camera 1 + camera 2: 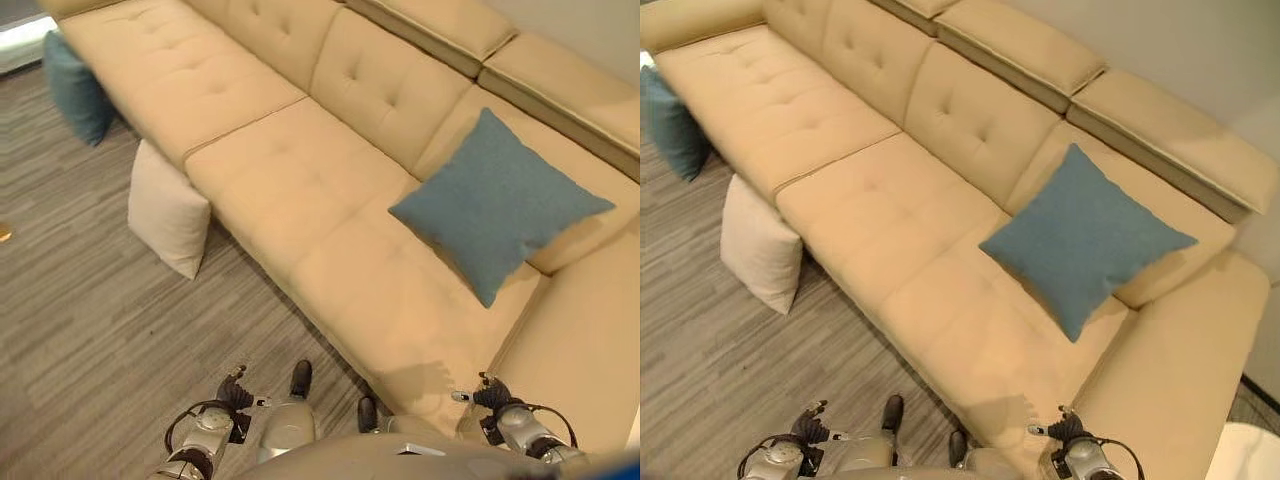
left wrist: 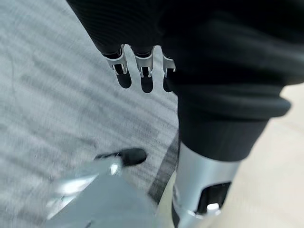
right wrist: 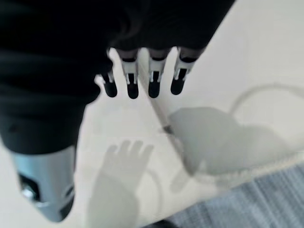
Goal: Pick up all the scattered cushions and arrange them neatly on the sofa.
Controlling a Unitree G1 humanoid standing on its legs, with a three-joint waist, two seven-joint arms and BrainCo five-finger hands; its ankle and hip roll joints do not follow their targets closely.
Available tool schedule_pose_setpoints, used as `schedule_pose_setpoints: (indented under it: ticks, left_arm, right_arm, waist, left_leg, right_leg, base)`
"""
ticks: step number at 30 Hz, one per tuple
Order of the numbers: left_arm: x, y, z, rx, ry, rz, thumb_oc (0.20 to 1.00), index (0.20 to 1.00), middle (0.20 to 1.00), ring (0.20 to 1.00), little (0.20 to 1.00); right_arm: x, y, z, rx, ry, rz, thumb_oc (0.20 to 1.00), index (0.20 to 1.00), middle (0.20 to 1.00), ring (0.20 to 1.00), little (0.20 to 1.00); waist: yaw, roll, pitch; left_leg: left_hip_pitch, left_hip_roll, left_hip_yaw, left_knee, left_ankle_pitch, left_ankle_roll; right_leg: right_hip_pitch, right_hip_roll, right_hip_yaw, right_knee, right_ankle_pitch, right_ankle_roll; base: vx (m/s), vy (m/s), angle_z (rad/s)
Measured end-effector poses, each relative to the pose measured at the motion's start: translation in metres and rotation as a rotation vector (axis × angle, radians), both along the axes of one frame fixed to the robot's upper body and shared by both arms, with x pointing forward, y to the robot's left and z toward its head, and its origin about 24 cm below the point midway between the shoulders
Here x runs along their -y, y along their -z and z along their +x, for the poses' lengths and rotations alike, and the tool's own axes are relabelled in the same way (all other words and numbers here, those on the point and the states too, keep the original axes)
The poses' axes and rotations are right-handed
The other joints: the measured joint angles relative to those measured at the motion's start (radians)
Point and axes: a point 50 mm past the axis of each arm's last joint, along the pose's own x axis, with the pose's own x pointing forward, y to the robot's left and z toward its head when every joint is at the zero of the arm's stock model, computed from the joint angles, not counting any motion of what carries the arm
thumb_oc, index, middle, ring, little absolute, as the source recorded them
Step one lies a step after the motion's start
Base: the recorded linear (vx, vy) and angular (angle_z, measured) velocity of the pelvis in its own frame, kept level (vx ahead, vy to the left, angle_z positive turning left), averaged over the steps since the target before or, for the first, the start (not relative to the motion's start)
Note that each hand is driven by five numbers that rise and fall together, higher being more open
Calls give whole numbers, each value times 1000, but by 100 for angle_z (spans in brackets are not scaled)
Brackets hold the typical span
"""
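At the upper left of the frame a second blue cushion point(image 1: 75, 88) is on the floor, beside the cream sofa point(image 1: 300, 190). A white cushion point(image 1: 168, 210) leans on the sofa's front, on the floor point(image 1: 90, 330). One blue cushion point(image 1: 1085, 238) lies on the seat. The left robot hand point(image 2: 142, 71) and right robot hand point(image 3: 142, 78) hang with straight fingers, holding nothing.

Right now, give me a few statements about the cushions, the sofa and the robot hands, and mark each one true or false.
1. A blue cushion lies on the sofa. True.
2. The cream cushion sits on the sofa seat. False: it stands on the floor, leaning against the sofa's front.
3. A second blue cushion rests on the floor by the sofa's far end. True.
4. The left robot hand is holding a cushion. False: its fingers hang straight and hold nothing.
5. The right robot hand is open above the sofa. True.
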Motion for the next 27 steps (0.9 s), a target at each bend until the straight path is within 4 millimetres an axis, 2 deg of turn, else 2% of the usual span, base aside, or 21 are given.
schedule_pose_setpoints:
  ticks: [1, 2, 3, 4, 5, 6, 7, 9, 10, 11, 12, 13, 15, 16, 17, 18, 19, 20, 21, 23, 27]
  left_arm:
    - [7, -3, 14, 36, 11, -11, 1000, 1000, 1000, 1000, 1000]
    - [3, -3, 11, 33, -15, -4, 1000, 1000, 1000, 1000, 1000]
    - [-4, -2, 6, 11, -32, 18, 1000, 1000, 1000, 1000, 1000]
    - [-7, 1, -3, -19, -47, 25, 1000, 1000, 1000, 1000, 1000]
    - [-8, 3, -11, -39, -62, 22, 1000, 1000, 1000, 1000, 1000]
    - [-7, 4, -12, -47, -68, 20, 1000, 1000, 1000, 1000, 1000]
    - [-4, 6, -12, -57, -66, 16, 1000, 1000, 1000, 1000, 1000]
    - [-1, 3, -1, -30, -56, 9, 1000, 1000, 1000, 1000, 1000]
    - [0, 3, 0, -28, -53, 9, 1000, 1000, 1000, 1000, 1000]
    - [2, 4, 0, -32, -50, 4, 1000, 1000, 1000, 1000, 1000]
    - [-1, 4, -1, -38, -47, 13, 1000, 1000, 1000, 1000, 1000]
    - [-6, 5, -11, -60, -56, 24, 1000, 1000, 1000, 1000, 1000]
    - [-12, 5, -15, -76, -82, 36, 1000, 1000, 1000, 1000, 1000]
    - [-19, 3, -17, -79, -86, 56, 1000, 1000, 1000, 1000, 1000]
    - [-28, -1, -13, -68, -87, 81, 1000, 1000, 1000, 1000, 1000]
    - [-27, -5, 0, -35, -82, 87, 1000, 1000, 1000, 1000, 1000]
    - [-27, -6, 3, -23, -80, 88, 1000, 1000, 1000, 1000, 1000]
    - [-30, -5, -2, -31, -80, 94, 1000, 1000, 1000, 1000, 1000]
    - [-30, -4, -7, -44, -86, 94, 1000, 1000, 1000, 1000, 1000]
    - [-27, 1, -23, -85, -94, 85, 1000, 1000, 1000, 1000, 1000]
    - [-22, 5, -31, -107, -97, 73, 1000, 1000, 1000, 1000, 1000]
  right_arm:
    - [3, 2, -7, -25, 10, -7, 1000, 1000, 1000, 1000, 1000]
    - [-1, 1, -1, -13, 6, 0, 1000, 1000, 1000, 1000, 1000]
    - [-4, -2, 10, 36, -7, 8, 1000, 1000, 1000, 1000, 1000]
    - [-3, -3, 12, 41, -1, 4, 1000, 1000, 1000, 1000, 1000]
    - [-1, -2, 7, 28, 6, 2, 1000, 1000, 1000, 1000, 1000]
    - [1, -1, 2, 16, 12, -3, 1000, 1000, 1000, 1000, 1000]
    - [3, -1, -1, 10, 16, -8, 1000, 1000, 1000, 1000, 1000]
    - [4, 3, -17, -28, 28, -8, 1000, 1000, 1000, 1000, 1000]
    - [5, 2, -15, -21, 43, -7, 1000, 1000, 1000, 1000, 1000]
    - [9, 0, -12, -6, 58, -12, 1000, 1000, 1000, 1000, 1000]
    - [4, 1, -10, -1, 68, 3, 1000, 1000, 1000, 1000, 1000]
    - [-3, 3, -10, -3, 66, 20, 1000, 1000, 1000, 1000, 1000]
    - [-9, 4, -9, -6, 56, 32, 1000, 1000, 1000, 1000, 1000]
    - [-14, 5, -6, 0, 46, 43, 1000, 1000, 1000, 1000, 1000]
    - [-16, 3, 3, 22, 32, 47, 1000, 1000, 1000, 1000, 1000]
    - [-16, 2, 3, 21, 23, 45, 1000, 1000, 1000, 1000, 1000]
    - [-15, 3, 2, 16, 21, 45, 1000, 1000, 1000, 1000, 1000]
    - [-17, 3, 1, 13, 13, 48, 1000, 1000, 1000, 1000, 1000]
    - [-16, 2, 6, 23, 5, 46, 1000, 1000, 1000, 1000, 1000]
    - [-16, -1, 14, 45, -13, 43, 1000, 1000, 1000, 1000, 1000]
    - [-15, 2, 4, 11, -20, 36, 1000, 1000, 1000, 1000, 1000]
  waist:
    - [13, -7, 15]
    - [43, -30, 21]
    - [26, -54, 26]
    - [7, -55, 33]
    - [-10, -55, 37]
    - [-18, -42, 34]
    - [-47, -20, 33]
    - [-61, -12, 30]
    - [-59, 0, 25]
    - [-80, 19, 22]
    - [-71, 3, 21]
    - [-62, -18, 10]
    - [-65, -33, 5]
    - [-53, -39, 2]
    - [-54, -33, 6]
    - [-70, -12, 22]
    - [-74, -10, 22]
    - [-67, -16, 18]
    - [-54, -32, 6]
    - [-40, -20, 4]
    - [-46, -47, -7]
  left_leg:
    - [-45, -10, 40, 8, 51, -72]
    - [-55, -11, 184, 66, -48, 12]
    - [-40, -18, 321, 113, -127, 69]
    - [0, -16, 399, 157, -180, 63]
    - [68, -7, 434, 187, -233, 66]
    - [112, 8, 441, 202, -259, 65]
    - [159, 29, 458, 201, -290, 43]
    - [236, 67, 554, 165, -295, 49]
    - [279, 78, 584, 110, -294, 52]
    - [305, 77, 585, 21, -297, 85]
    - [319, 59, 578, -21, -276, 134]
    - [315, 20, 577, -37, -267, 159]
    - [320, -8, 578, -55, -254, 181]
    - [303, -19, 566, -49, -250, 191]
    - [282, -44, 501, -60, -236, 229]
    - [268, -36, 424, -60, -209, 233]
    - [263, -38, 404, -60, -204, 228]
    - [261, -53, 401, -61, -204, 227]
    - [256, -59, 402, -65, -210, 218]
    - [238, -47, 367, -61, -201, 201]
    - [212, -27, 274, -59, -168, 168]
  right_leg:
    - [-23, -15, -52, -6, 24, -62]
    - [-33, -38, -62, -16, 55, -88]
    - [-20, -79, -84, -55, 89, -81]
    - [2, -111, -126, -86, 109, -72]
    - [22, -133, -154, -90, 111, -69]
    - [32, -139, -178, -98, 113, -64]
    - [38, -151, -248, -119, 125, -50]
    - [37, -168, -318, -120, 128, -37]
    - [30, -168, -345, -118, 137, -21]
    - [18, -158, -371, -114, 144, 4]
    - [-1, -171, -364, -101, 154, 19]
    - [-24, -199, -355, -77, 161, 45]
    - [-54, -247, -340, -12, 145, 93]
    - [-75, -264, -304, 22, 141, 128]
    - [-100, -258, -176, 83, 115, 169]
    - [-97, -192, -6, 113, 34, 198]
    - [-83, -167, 25, 106, 31, 195]
    - [-85, -166, 10, 94, 43, 178]
    - [-79, -170, -4, 77, 36, 124]
    - [-40, -155, -13, -6, 78, 115]
    - [30, -123, -67, -127, 114, 87]
  base:
    - [-198, -4, 175]
    - [-170, 38, 109]
    - [-117, 54, 71]
    - [-92, 58, 110]
    - [-73, 61, 103]
    - [-62, 74, 127]
    - [-73, 86, 152]
    - [-23, 149, 137]
    - [8, 177, 87]
    - [-4, 190, 52]
    - [-28, 218, 37]
    - [-34, 175, 7]
    - [-66, 81, 24]
    - [-102, 107, 62]
    - [-69, 82, 138]
    - [-32, 1, 164]
    - [-2, -51, 142]
    - [11, -79, 48]
    - [4, -122, 12]
    - [-1, -127, 26]
    - [-10, -80, 74]
